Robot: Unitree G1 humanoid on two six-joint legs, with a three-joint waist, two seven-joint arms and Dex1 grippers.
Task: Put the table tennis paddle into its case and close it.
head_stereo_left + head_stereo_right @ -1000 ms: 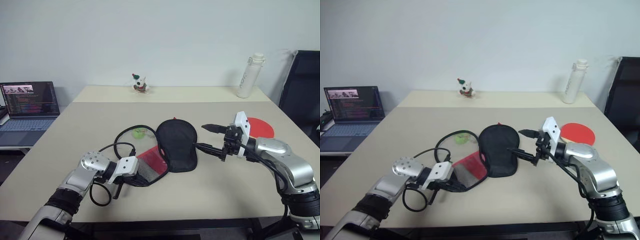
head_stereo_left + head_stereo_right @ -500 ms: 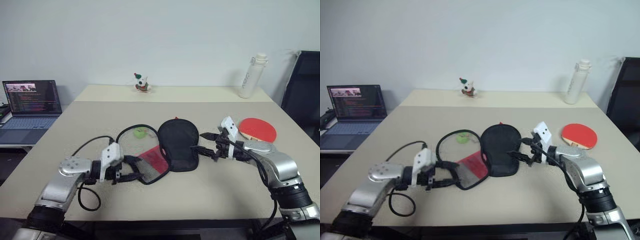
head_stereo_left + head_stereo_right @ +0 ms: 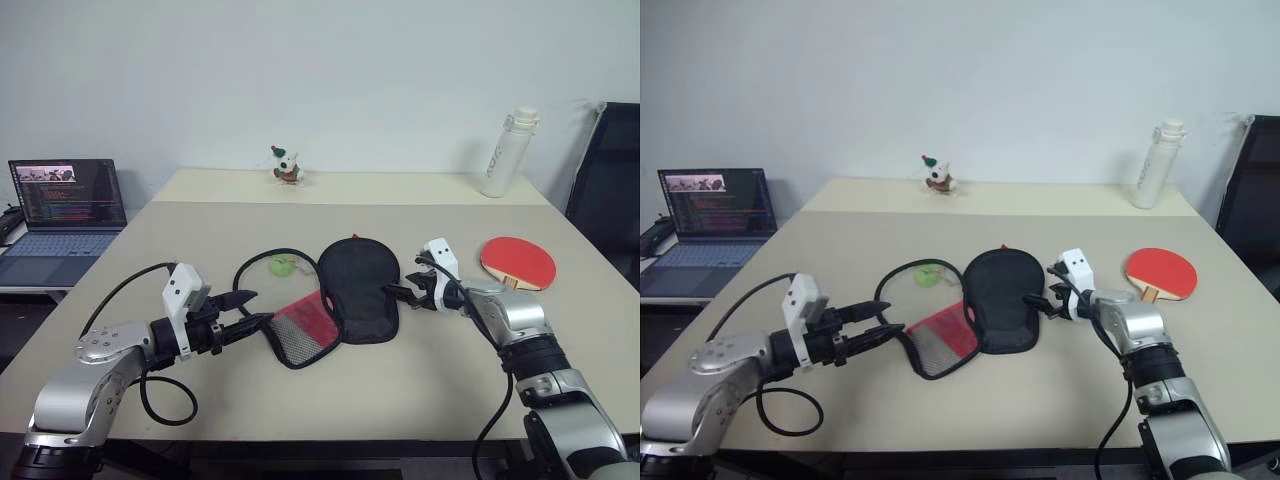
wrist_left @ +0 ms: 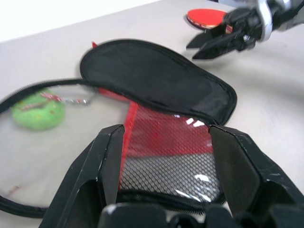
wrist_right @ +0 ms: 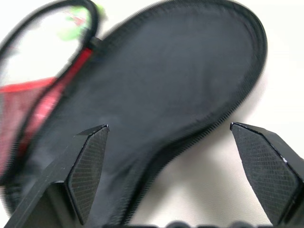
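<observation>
Centre frame: our spread right gripper (image 3: 1048,300) nears the case (image 3: 1002,298); left gripper (image 3: 878,331) spread, empty. Unheld, the case may slide.

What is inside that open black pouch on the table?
The case lies open, showing a red inner patch under see-through mesh. No paddle is inside; the table tennis paddle lies apart. Whatever lies under the black flap stays hidden.

Open laptop (image 3: 65,205) off the table's left edge, screen lit. Small toy figurine (image 3: 285,166) at table's (image 3: 300,400) far side. White bottle (image 3: 506,153) upright, far right. Black chair (image 3: 608,170) beyond. Green ball (image 3: 281,265) mid-table.
</observation>
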